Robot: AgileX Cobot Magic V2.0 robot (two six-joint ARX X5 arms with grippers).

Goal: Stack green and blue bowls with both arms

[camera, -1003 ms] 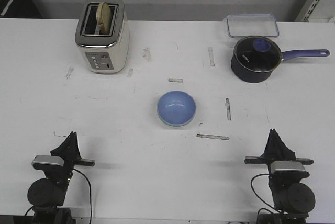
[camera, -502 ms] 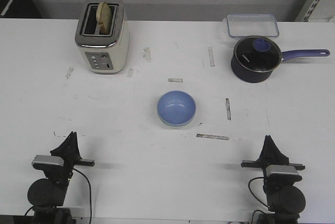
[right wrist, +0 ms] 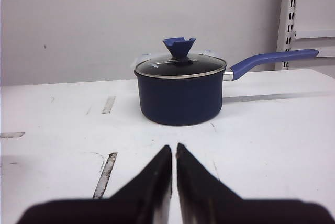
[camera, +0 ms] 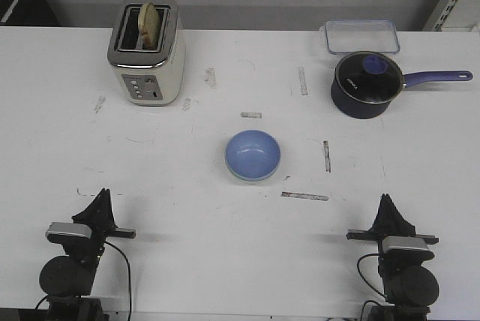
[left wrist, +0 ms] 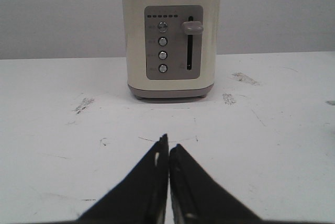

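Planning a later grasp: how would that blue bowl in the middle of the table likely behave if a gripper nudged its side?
The blue bowl looks smooth and glossy, so it would probably slide on the white table rather than tip. Its rounded wall may let fingertips slip off. A paler rim shows beneath it, perhaps a second bowl nested under it, which could shift with it.

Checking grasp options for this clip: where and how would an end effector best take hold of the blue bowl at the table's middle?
Probably at the rim of the blue bowl, from above, one finger inside and one outside. It sits upright and open, seemingly nested in a paler bowl, with smooth round walls and no handle. Either the left end effector or the right end effector, both shut, seems equally placed.
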